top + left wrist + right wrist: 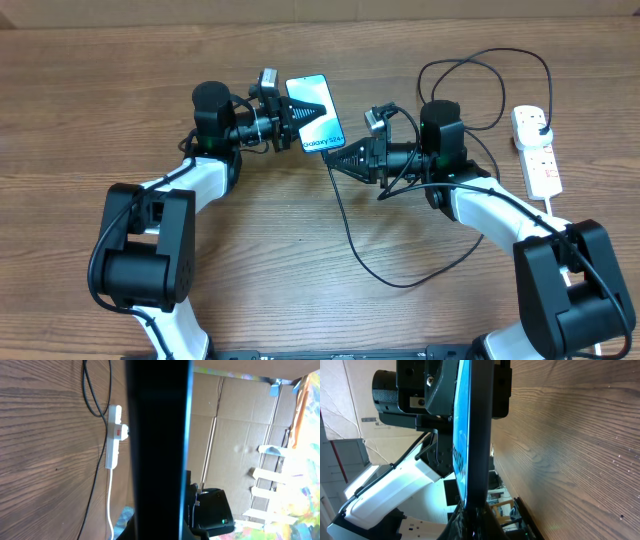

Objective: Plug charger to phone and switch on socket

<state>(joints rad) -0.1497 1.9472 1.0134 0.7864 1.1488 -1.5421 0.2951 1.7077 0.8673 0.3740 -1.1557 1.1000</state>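
My left gripper (308,108) is shut on the phone (322,128) and holds it off the table, its blue screen facing up. In the left wrist view the phone (157,445) is a dark upright band. My right gripper (336,161) is shut on the connector end of the charger (352,232), right at the phone's bottom edge by the dark text. In the right wrist view the phone (476,435) stands edge-on above my right jaws (476,527); the connector tip is hidden. The socket (535,150) lies at the far right with the white plug (539,122) in it.
The charger's black cable loops over the table in front of the right arm and behind it toward the socket. The socket (114,435) and its white cord (109,505) show in the left wrist view. Cardboard boxes stand beyond the table's edge.
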